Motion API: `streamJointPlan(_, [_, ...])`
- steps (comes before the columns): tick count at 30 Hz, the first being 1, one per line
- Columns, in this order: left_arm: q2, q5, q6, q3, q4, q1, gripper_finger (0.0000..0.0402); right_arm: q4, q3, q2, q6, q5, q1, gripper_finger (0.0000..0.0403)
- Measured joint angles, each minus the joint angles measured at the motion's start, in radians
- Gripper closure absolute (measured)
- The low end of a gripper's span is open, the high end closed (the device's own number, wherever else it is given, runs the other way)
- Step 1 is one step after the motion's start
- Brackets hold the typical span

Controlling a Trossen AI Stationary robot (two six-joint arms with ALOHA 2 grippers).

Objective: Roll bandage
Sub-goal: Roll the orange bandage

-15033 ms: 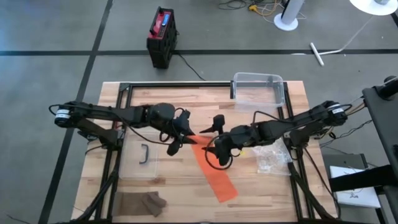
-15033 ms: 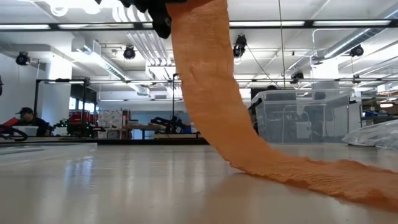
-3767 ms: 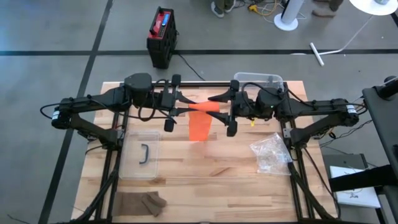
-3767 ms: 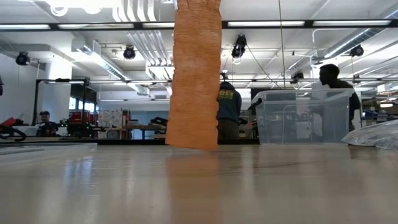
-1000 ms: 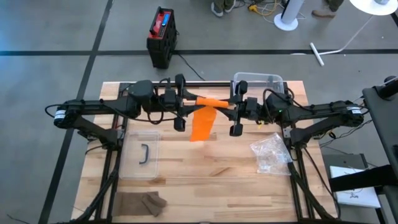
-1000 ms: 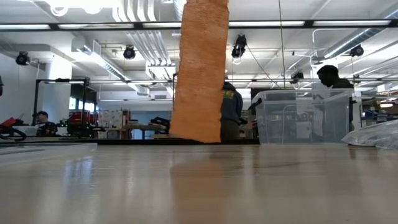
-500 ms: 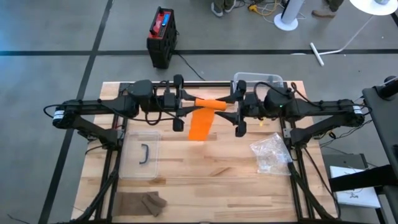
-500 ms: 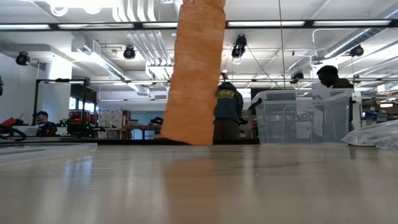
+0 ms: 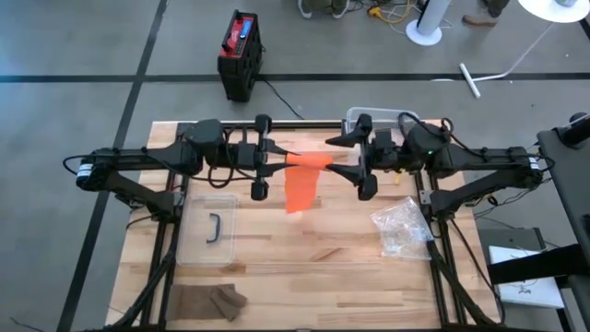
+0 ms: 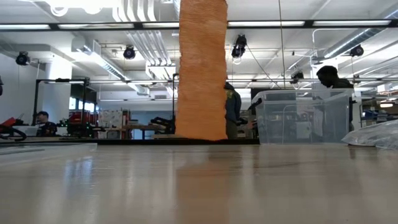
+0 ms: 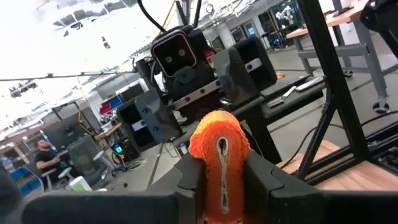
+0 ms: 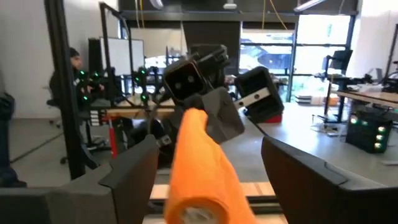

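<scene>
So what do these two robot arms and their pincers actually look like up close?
Both arms are matte black, built of slim jointed segments with loose black cables looping along them, and a pale ring at each shoulder end. The left gripper and right gripper each end in two broad, flat, dark fingers. A boxy black camera unit sits on each wrist.

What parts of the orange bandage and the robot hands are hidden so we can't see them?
- Low view: the top of the bandage is cut off by the picture's upper edge, and both grippers are out of frame.
- High view: the bandage's hanging end cannot be judged against the table from straight above.
- Left wrist view: the left gripper hides the roll's sides.
- Right wrist view: the roll runs past the bottom edge between the open right gripper.
</scene>
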Motion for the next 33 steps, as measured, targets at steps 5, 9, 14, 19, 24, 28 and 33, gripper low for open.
streamJointPlan(5, [0.000,0.000,0.029,0.006,0.010,-0.003,0.0356,0.006,-0.001,0.025,0.010,0.000,0.000,0.0120])
streamJointPlan(9, [0.000,0.000,0.028,0.006,0.027,-0.004,0.0354,0.004,-0.001,0.038,0.018,0.000,0.000,0.0130])
streamJointPlan(14, [0.000,0.000,0.007,0.006,0.041,-0.004,0.0353,0.014,-0.002,0.050,0.028,0.007,0.000,0.0150])
streamJointPlan(19, [0.000,0.000,-0.078,0.006,0.059,-0.004,0.0353,0.034,-0.002,0.058,-0.022,0.008,0.000,0.0185])
streamJointPlan(24, [0.000,-0.005,-0.129,0.006,0.063,-0.003,0.0352,0.056,-0.002,0.058,-0.062,0.008,0.000,0.0238])
streamJointPlan(28, [0.000,-0.025,-0.164,0.006,0.079,-0.004,0.0349,0.062,-0.002,0.058,-0.068,0.009,0.000,0.0296])
streamJointPlan(33, [0.000,-0.037,-0.183,0.006,0.077,-0.004,0.0326,0.061,-0.002,0.057,-0.069,0.011,0.000,0.0361])
